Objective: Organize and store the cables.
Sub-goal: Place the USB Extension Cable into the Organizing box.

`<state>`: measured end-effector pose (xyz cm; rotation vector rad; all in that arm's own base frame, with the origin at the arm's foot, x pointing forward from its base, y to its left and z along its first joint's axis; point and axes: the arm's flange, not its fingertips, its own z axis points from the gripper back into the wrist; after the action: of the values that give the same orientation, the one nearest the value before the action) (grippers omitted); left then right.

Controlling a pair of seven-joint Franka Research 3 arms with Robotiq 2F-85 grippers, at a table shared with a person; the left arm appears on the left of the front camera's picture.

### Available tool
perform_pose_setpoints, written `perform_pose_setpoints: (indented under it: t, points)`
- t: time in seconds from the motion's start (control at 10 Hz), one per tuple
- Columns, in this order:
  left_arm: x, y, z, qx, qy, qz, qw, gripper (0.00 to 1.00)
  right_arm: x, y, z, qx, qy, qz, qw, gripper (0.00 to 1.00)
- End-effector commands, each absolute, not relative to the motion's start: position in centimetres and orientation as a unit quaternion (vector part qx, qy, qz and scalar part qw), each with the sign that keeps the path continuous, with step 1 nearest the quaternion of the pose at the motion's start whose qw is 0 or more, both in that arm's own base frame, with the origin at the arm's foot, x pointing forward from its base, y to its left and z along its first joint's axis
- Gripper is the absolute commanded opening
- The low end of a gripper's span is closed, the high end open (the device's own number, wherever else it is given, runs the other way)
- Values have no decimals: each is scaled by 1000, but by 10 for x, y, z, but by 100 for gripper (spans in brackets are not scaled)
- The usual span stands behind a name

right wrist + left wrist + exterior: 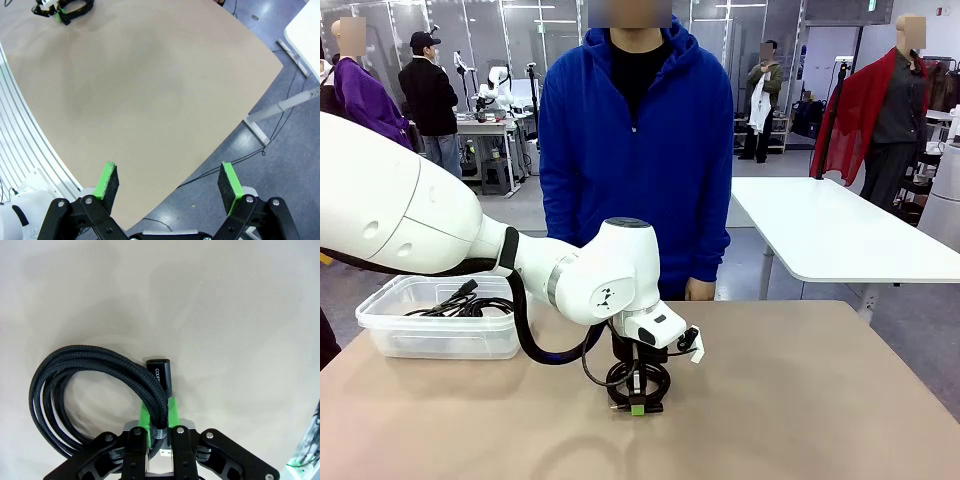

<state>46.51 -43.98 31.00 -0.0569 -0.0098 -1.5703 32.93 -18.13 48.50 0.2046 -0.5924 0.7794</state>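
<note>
Cable coil (85,390), black and braided, lies low centre on the bench (800,400); the clear bin (440,320) at left already holds other cables. It looks light and floppy, best held where the strands bunch. The left gripper (160,427) pinches that bundle; the right gripper (169,182) hangs wide open, empty.

My front camera faced the person across the table (800,400); my wrist cameras looked down on that same table, left close, right high.
</note>
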Motion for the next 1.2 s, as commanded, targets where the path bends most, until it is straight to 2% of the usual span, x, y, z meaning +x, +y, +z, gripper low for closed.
perform_pose_setpoints:
  t: [0.0,0.3,0.5,0.7,1.1]
  points:
    - [466,-438,314,-33,-7,-710,703,0,331,-180,485,97,-288,368,879,100]
    - [463,-435,337,-41,-3,-716,696,0,331,-180,485,97,-288,368,879,100]
    - [453,-434,374,-63,40,-743,665,3,331,-180,485,97,-288,368,879,100]
    - [445,-430,413,-77,19,-751,655,3,331,-180,485,97,-288,368,879,100]
    - [437,-423,430,-70,13,-757,649,3,331,-180,485,97,-288,368,879,100]
